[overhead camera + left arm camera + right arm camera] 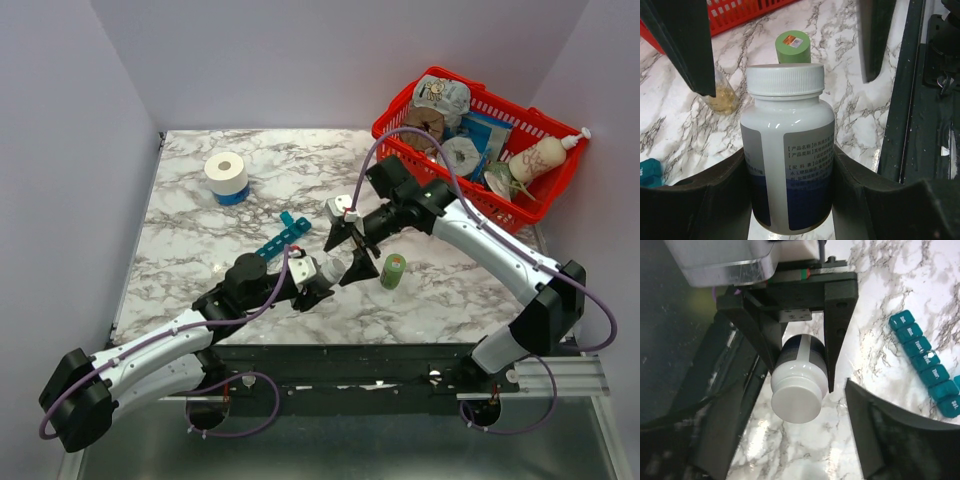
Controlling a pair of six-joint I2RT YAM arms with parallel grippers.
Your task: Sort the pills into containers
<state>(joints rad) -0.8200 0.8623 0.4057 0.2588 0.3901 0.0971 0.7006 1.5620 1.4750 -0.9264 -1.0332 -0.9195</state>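
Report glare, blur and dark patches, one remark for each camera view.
Left wrist: glare streaks on the pill bottle shoulder, label text sharp. Right wrist: the bottle's white cap nearly washed out, left side very dark. Top external: even light, soft shadows.

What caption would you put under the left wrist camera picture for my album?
The left gripper holds a capped white pill bottle, a green-topped container behind it.

1 white pill bottle (785,150), 1 green-capped tub (393,271), 1 sm. glass vial (722,97), 1 teal pill organiser (283,238), 1 white roll (226,176), 1 red basket (563,178) w/ contents piled, can't count. 2 claws: left claw (320,277), right claw (345,263). 1 tabletop (190,240).
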